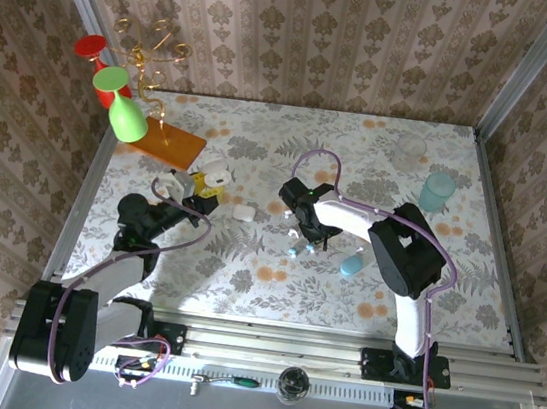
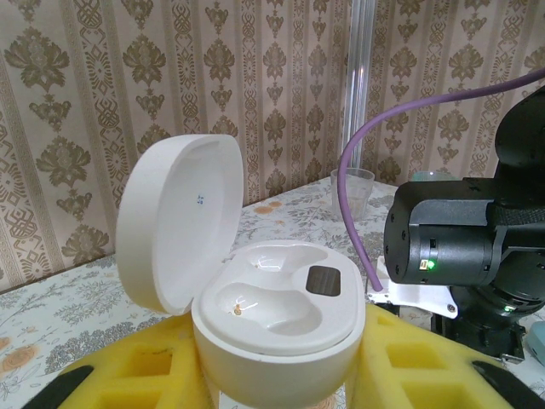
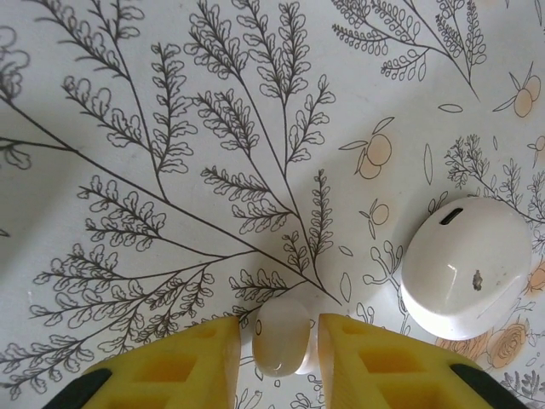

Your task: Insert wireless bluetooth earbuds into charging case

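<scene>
1. My left hand [image 2: 272, 379] grips the charging case [image 2: 271, 317] by its bottom, with one yellow finger on each side. In the top view it sits left of the middle of the frame.
2. The lid stands up on the left side of the case. The two little beds inside are empty. I think the case is held up and open like this so the buds can drop in from above.
3. My right hand [image 3: 279, 362] points down at the desk [image 3: 153, 136]. Its two yellow fingers stand close on each side of a small white piece [image 3: 281, 339] at the bottom of the frame.
4. I see a thin gap on each side of that piece. So I cannot tell if the hand is pinching it or just standing around it.
5. I think the piece is one of the earbuds [image 1: 292, 251]. From above, they are just under the right hand, near the middle of the frame and well apart from the case.
6. A white egg-shaped thing [image 3: 464, 266] lies at the right of the wrist picture. It is near the fingers but not touching them. I must not bump it.
7. Neither bud is in the case yet. I think the next job is to pinch the bud gently and carry it to the open case.
</scene>
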`<state>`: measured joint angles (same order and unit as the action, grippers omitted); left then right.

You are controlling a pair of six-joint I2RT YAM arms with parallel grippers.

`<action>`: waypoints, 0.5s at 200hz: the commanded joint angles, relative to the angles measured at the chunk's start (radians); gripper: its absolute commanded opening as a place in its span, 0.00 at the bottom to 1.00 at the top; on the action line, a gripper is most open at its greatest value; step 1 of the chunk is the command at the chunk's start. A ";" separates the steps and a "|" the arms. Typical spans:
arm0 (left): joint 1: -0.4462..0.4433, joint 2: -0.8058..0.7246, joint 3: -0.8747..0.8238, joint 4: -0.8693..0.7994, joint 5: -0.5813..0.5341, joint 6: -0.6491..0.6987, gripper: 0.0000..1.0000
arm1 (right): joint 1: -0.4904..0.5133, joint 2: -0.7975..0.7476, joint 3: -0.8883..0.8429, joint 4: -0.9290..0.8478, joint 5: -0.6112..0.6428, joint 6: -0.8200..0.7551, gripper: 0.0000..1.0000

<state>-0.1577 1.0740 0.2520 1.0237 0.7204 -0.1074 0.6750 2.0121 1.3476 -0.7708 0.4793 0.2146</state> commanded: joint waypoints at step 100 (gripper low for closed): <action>-0.008 -0.033 0.006 0.009 0.006 0.017 0.35 | -0.010 0.009 0.034 -0.049 0.082 0.022 0.25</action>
<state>-0.1577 1.0664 0.2520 1.0233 0.7204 -0.1074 0.6701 2.0209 1.3586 -0.7879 0.5217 0.2157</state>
